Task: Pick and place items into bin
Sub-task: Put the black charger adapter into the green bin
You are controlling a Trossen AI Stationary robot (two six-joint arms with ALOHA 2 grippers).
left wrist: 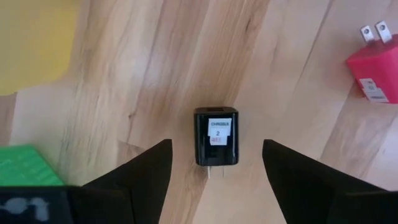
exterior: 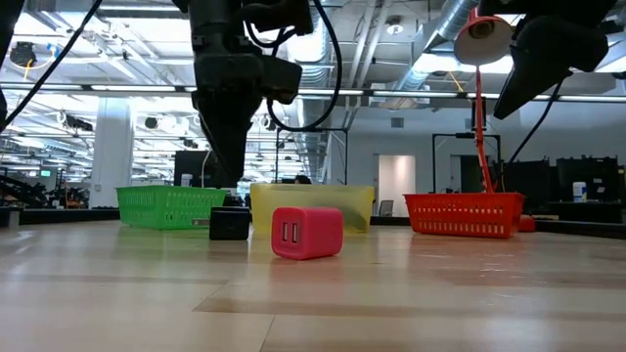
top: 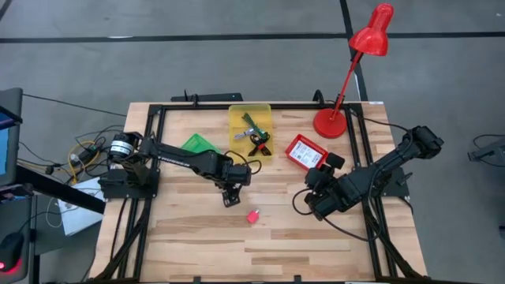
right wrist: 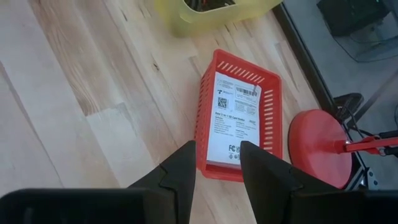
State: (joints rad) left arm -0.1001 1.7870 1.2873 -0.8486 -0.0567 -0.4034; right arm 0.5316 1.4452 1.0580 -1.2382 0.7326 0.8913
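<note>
Charger: black block (left wrist: 216, 136) lies mid-frame on the table (left wrist: 280, 93), label small, barely legible.
Left gripper (left wrist: 214, 165): fingers spread, straddling it.
Right gripper (right wrist: 217, 163): fingers apart, over the red bin (right wrist: 208, 102).
Pink charger (left wrist: 375, 68): cut off at right edge.

A black charger (left wrist: 216, 136) with a white label lies on pale striped wood (top: 316, 237); a red-pink charger (exterior: 306, 233) has silver prongs; bins are yellow (top: 250, 115), green (top: 200, 144) and red (right wrist: 239, 121), the red holding a white black-printed packet (right wrist: 234, 121); a red lamp (top: 355, 67)
</note>
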